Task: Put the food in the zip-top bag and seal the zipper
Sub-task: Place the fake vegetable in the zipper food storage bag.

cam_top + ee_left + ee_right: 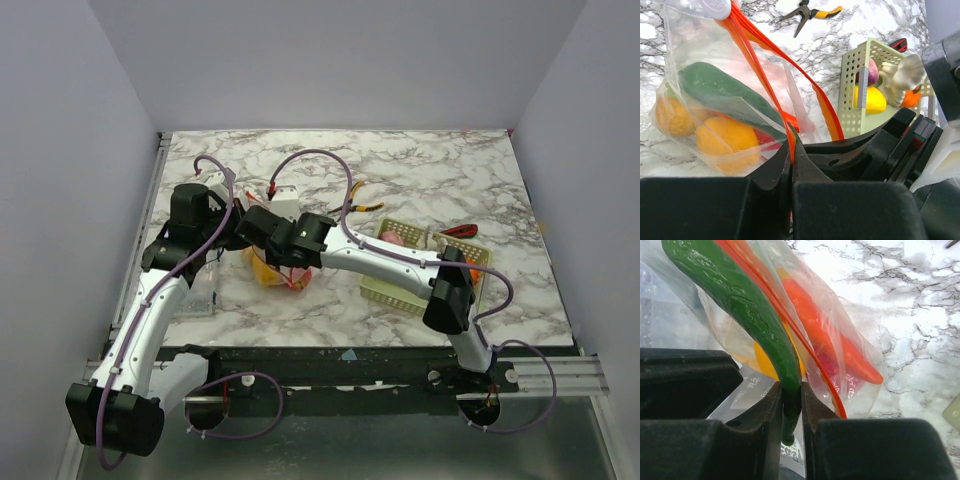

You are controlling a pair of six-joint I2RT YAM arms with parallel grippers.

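Right claw (791, 392) pinches green piece (740, 305); only left wrist shows zipper (827, 112) clamped.

We see the clear, crinkled zip-top bag (700, 45) left of the basket (852, 75), the two strips of its red-orange zipper (760, 65) parted. Inside sit two orange fruits (725, 142), a red chilli (825, 335) and a long green vegetable (740, 305), lying aslant. A yellow fruit (871, 100) and a purple piece (873, 70) sit in the basket.
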